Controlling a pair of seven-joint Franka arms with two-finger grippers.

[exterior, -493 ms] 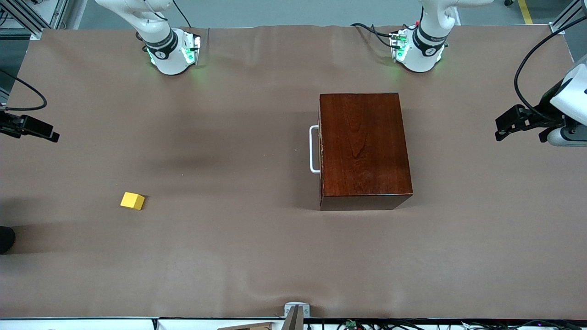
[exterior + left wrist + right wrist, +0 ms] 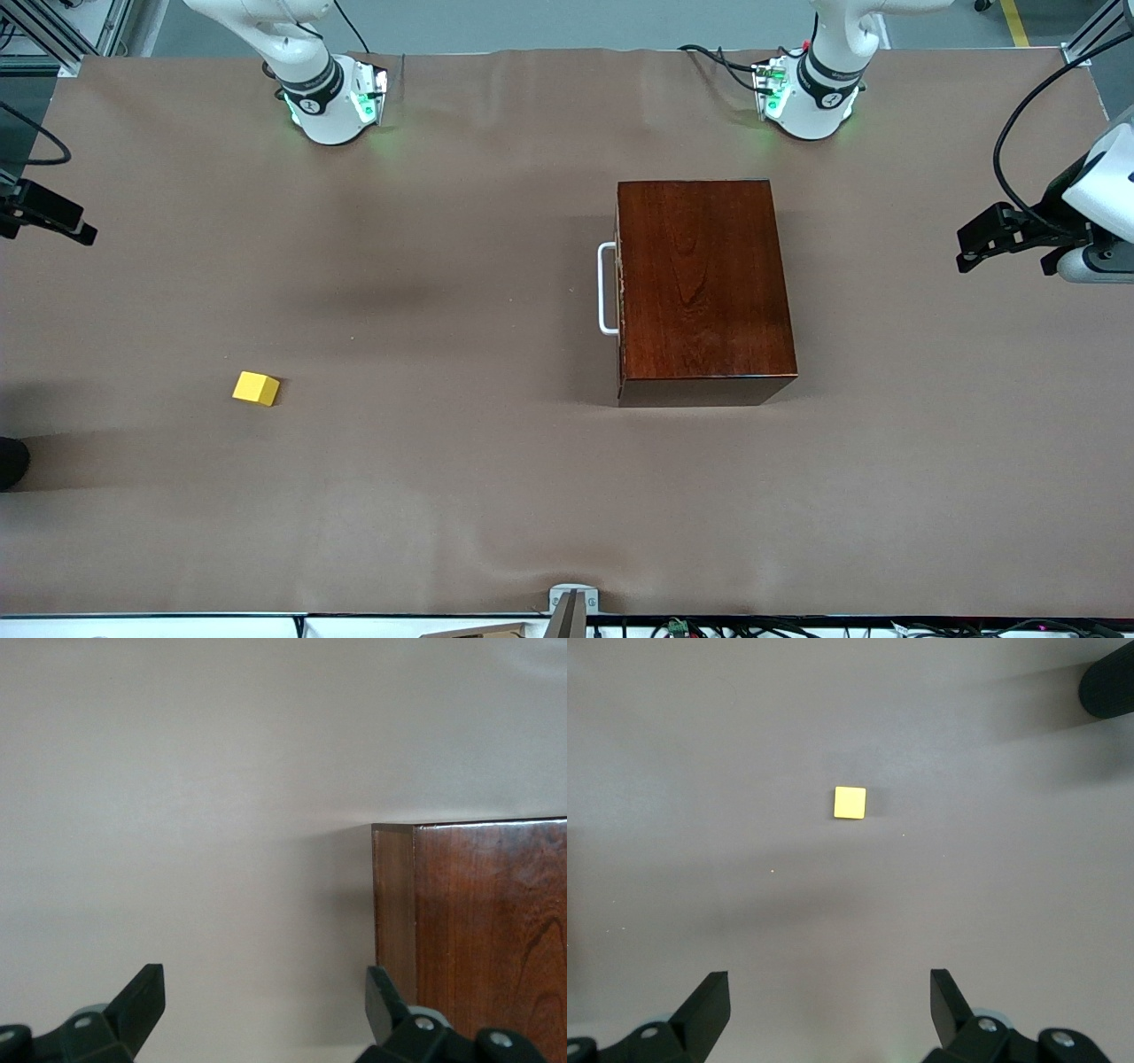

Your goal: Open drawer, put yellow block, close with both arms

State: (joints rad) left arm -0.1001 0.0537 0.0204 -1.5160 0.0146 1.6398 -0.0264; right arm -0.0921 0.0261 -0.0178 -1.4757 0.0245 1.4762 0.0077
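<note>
Both tools are held open and empty: right tool [image 2: 824, 1014] over the counter [image 2: 496, 496] above the yellow block [image 2: 850, 802], left tool [image 2: 266, 1014] beside the closed drawer's box [image 2: 478, 921].

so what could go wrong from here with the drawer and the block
1. The drawer is shut and its thin white handle lies close to the front, so a gripper could slip off it.
2. The wooden box stands loose on the table cloth; pulling may drag it unless the open left gripper beside it braces it.
3. The yellow block is small; the open right gripper may knock it away.
</note>
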